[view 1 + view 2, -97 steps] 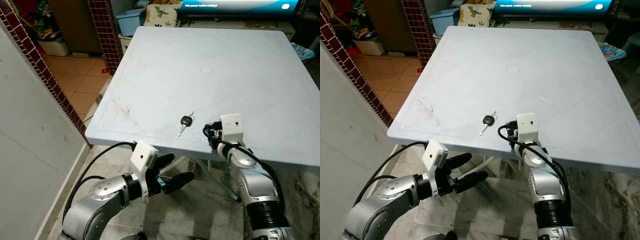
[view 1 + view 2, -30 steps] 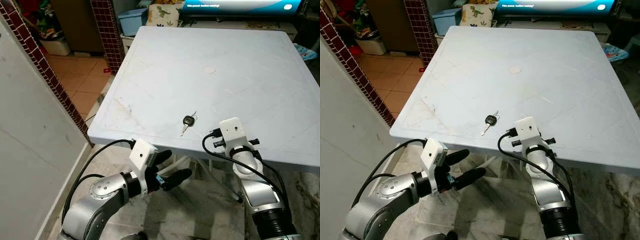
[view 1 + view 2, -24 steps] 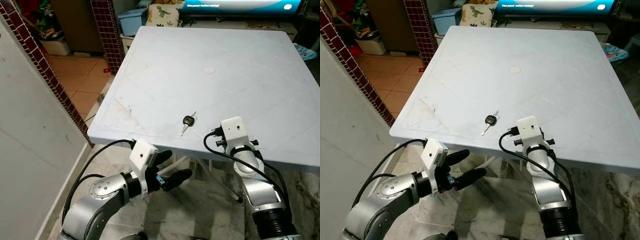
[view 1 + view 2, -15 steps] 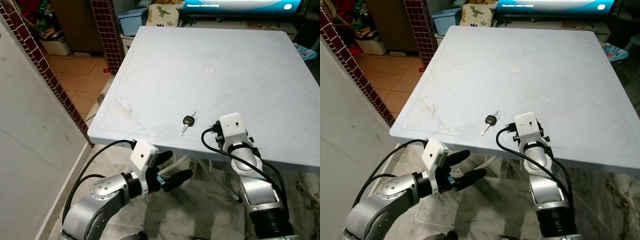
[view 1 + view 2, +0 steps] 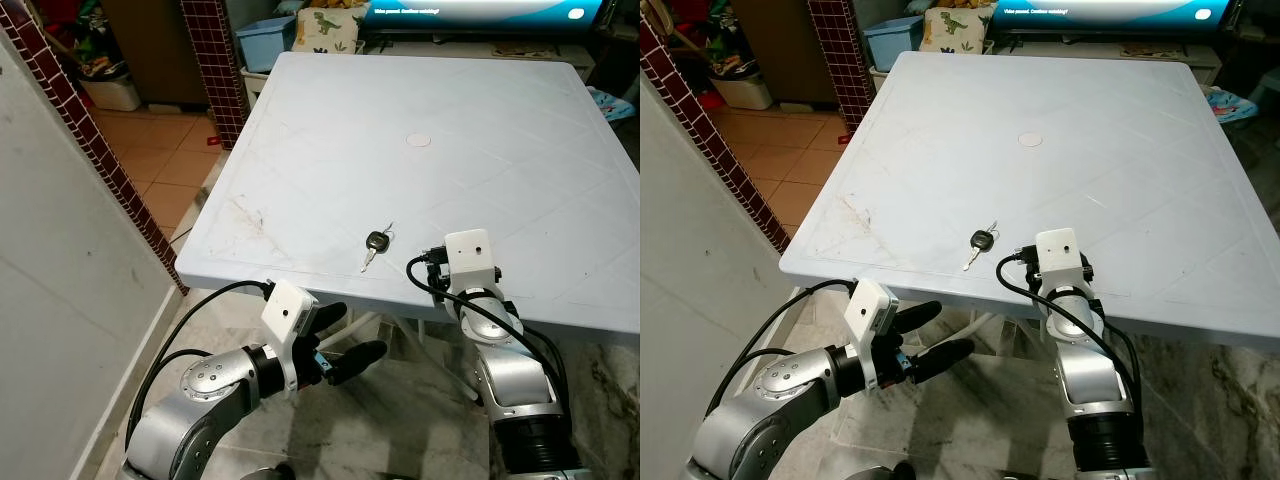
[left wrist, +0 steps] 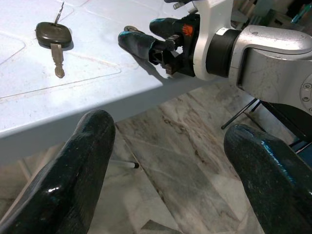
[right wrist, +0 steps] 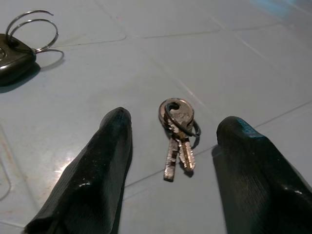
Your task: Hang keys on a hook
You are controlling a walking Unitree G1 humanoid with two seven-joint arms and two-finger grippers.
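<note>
A small pair of silver keys [image 7: 178,134] on a ring lies flat on the pale blue table [image 5: 450,100] near its front edge. My right gripper [image 7: 174,119] is open, low over the table, with one finger on either side of these keys and neither touching them. A black-headed car key [image 5: 374,243] with a wire ring lies a little to the left of them. My left gripper [image 5: 352,333] hangs open just out from the table's front edge with nothing between its fingers. In the left wrist view the right gripper [image 6: 146,34] rests at the table edge.
A white wall [image 5: 60,300] and a red-brick strip [image 5: 90,150] stand close on the left. A blue bin [image 5: 262,40] and a dinosaur cushion [image 5: 325,28] sit beyond the table's far left corner. Table legs [image 5: 370,325] stand on the marble floor [image 5: 420,420] below.
My right wrist has turned slightly and straightened over the table edge. The left arm and both sets of keys have stayed where they were.
</note>
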